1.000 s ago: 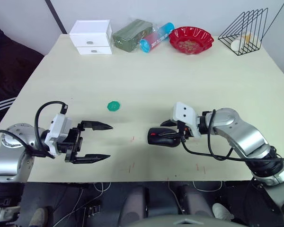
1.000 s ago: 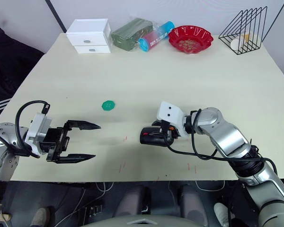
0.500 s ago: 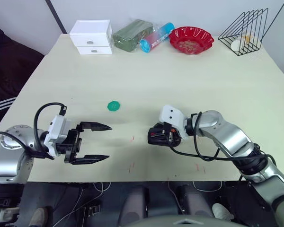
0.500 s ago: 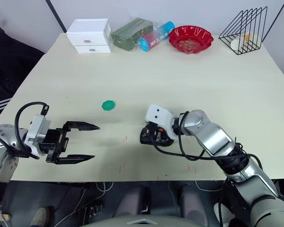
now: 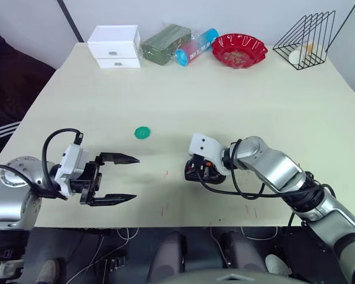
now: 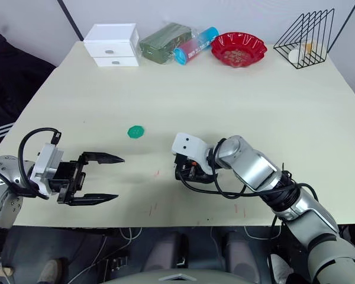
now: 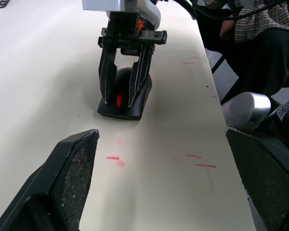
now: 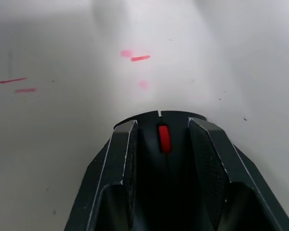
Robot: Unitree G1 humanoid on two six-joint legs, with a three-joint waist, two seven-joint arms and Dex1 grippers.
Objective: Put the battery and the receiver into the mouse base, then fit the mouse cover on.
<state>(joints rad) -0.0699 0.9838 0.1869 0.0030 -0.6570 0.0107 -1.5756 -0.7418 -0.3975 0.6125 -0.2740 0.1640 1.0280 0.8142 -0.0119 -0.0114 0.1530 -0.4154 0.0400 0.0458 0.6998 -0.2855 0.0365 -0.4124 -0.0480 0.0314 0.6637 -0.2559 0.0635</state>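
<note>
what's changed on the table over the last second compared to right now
The right gripper has swung round toward the robot's left and come down over the mouse, its fingers now on top of it. The mouse sits in about the same spot. The left gripper stayed open and hovering where it was; the green disc has not moved.

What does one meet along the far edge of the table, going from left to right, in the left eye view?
White drawer box → green packet → blue and red tube → red bowl → black wire rack.
</note>
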